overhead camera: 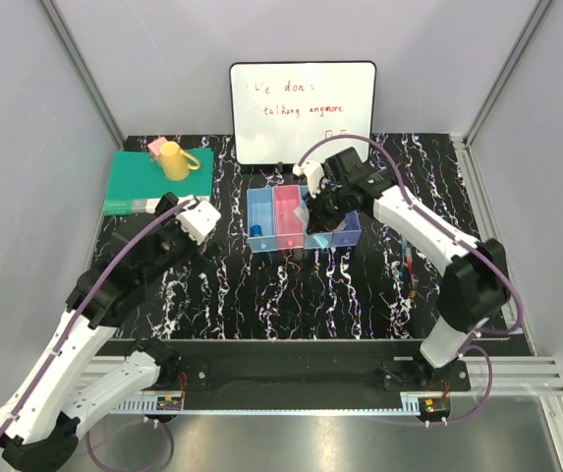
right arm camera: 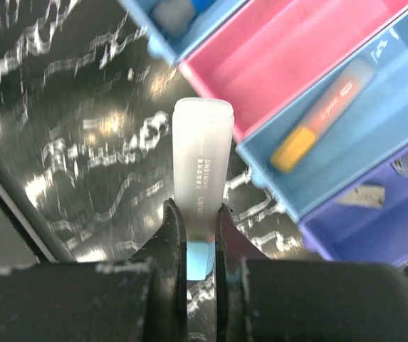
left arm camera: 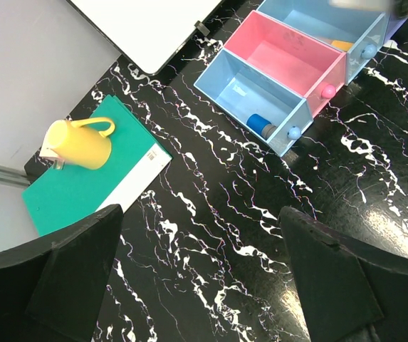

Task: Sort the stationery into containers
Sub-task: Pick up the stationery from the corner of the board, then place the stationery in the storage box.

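Note:
The containers are a row of four joined bins at mid-table: blue, pink, blue, purple. My right gripper is shut on a whitish marker with a light-blue end, held over the table next to the pink bin. In the top view that right gripper hovers over the row's middle. An orange marker lies in the second blue bin. A tan block sits in the purple bin. A blue-capped item lies in the first blue bin. My left gripper hangs open and empty, left of the bins.
A yellow mug stands on a green book at the back left. A whiteboard leans against the back wall behind the bins. Thin pens lie on the black marbled table to the right of the bins.

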You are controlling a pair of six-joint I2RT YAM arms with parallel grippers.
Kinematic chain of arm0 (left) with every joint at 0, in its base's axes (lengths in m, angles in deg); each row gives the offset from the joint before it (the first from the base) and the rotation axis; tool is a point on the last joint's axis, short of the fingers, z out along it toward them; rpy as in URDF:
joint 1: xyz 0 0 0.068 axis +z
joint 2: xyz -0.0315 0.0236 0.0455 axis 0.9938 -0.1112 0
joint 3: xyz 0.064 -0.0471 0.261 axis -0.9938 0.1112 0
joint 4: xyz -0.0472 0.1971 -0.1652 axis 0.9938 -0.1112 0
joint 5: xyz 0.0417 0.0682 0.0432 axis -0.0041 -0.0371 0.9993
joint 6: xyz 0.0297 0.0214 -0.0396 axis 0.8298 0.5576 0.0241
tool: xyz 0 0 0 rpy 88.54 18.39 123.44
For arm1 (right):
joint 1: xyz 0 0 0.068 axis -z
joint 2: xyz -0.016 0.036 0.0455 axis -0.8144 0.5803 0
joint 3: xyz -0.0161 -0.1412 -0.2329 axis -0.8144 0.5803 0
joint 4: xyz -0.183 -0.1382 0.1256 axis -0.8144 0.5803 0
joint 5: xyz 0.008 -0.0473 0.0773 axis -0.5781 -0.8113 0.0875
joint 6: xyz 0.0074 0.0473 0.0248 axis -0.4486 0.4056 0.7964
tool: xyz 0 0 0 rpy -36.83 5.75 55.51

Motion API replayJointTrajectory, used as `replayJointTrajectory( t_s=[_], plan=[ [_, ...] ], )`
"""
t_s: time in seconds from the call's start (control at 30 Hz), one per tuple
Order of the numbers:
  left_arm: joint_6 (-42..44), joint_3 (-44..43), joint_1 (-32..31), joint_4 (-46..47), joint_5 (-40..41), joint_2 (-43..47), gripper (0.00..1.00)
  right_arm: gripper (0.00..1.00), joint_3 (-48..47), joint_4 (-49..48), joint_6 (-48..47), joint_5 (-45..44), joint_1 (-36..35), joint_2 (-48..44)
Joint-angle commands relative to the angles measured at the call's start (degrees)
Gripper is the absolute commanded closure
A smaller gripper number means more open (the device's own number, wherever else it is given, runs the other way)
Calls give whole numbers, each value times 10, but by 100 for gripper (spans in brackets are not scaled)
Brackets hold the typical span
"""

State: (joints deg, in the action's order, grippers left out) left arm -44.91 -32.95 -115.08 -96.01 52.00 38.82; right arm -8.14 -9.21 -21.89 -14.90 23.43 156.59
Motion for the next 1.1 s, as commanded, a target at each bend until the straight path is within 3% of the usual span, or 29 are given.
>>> replayJointTrajectory(
  t_s=[0.0, 0.3, 0.9, 1.07],
  plan=[
    [10, 4, -3, 27, -2, 15, 1, 100, -60, -82, 151, -14, 9, 47],
    [24, 6, -3, 30, 2, 9, 1, 100, -140, -118, 217, -60, 71, 152],
    [25, 13, -2, 49, -8, 2, 1, 100, -108, -133, 176, -23, 75, 221],
    [25, 15, -3, 50, -10, 7, 1, 82, -104, -132, 171, -9, 75, 226]
  ],
)
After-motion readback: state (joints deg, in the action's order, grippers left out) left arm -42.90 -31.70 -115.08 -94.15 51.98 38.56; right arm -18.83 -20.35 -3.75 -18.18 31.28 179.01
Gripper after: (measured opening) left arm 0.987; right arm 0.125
